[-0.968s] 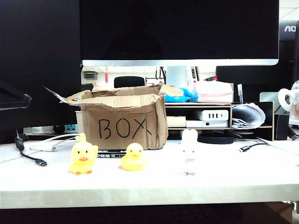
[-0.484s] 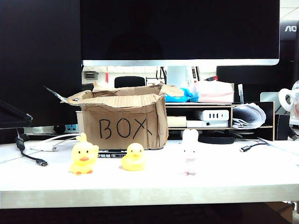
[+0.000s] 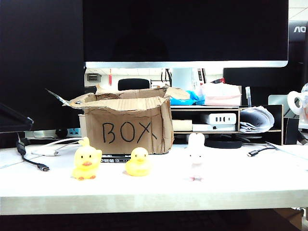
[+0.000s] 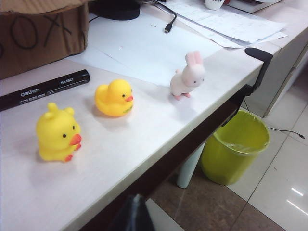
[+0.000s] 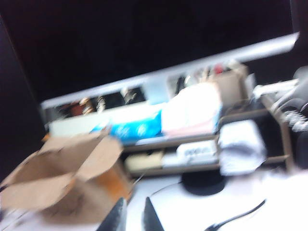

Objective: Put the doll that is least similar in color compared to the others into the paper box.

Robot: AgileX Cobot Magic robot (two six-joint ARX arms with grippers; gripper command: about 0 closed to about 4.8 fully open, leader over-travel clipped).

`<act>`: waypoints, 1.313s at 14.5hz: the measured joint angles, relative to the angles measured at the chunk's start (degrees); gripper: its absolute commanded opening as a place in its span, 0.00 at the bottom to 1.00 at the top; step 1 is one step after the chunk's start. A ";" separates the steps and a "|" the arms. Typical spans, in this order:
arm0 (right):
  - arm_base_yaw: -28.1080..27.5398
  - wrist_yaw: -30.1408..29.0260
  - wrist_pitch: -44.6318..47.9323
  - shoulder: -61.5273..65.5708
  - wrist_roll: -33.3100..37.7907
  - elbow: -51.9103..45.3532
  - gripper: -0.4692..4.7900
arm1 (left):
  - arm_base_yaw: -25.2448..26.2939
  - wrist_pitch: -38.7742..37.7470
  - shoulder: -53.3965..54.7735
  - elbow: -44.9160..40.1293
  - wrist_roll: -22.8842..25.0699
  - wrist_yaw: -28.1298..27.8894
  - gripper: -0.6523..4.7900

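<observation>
The doll, a small white rabbit (image 3: 195, 154), stands upright on the white table, right of the paper box (image 3: 127, 130) marked "BOX". Two yellow ducks (image 3: 85, 160) (image 3: 138, 162) stand in front of the box. In the left wrist view the rabbit (image 4: 188, 76) is near the table edge beyond both ducks (image 4: 114, 97). My left gripper (image 4: 134, 214) is above the table's left side, its fingers together, holding nothing. My right gripper (image 5: 132, 216) shows in a blurred view beside the box (image 5: 57, 187), its fingertips a narrow gap apart with nothing between.
A black marker pen (image 4: 43, 89) lies before the box. A monitor (image 3: 185, 31) and a cluttered shelf (image 3: 221, 120) stand behind. Cables (image 3: 31, 161) trail at the left. A green bin (image 4: 236, 149) sits on the floor below a black clamp (image 4: 260, 55).
A dark part of the left arm at the exterior view's left edge has dropped lower. The dolls and the box have not moved.
</observation>
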 measured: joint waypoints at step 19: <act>30.49 -0.09 -54.66 81.92 -21.24 58.45 0.07 | 0.00 -0.04 -0.02 0.00 0.00 -0.02 0.11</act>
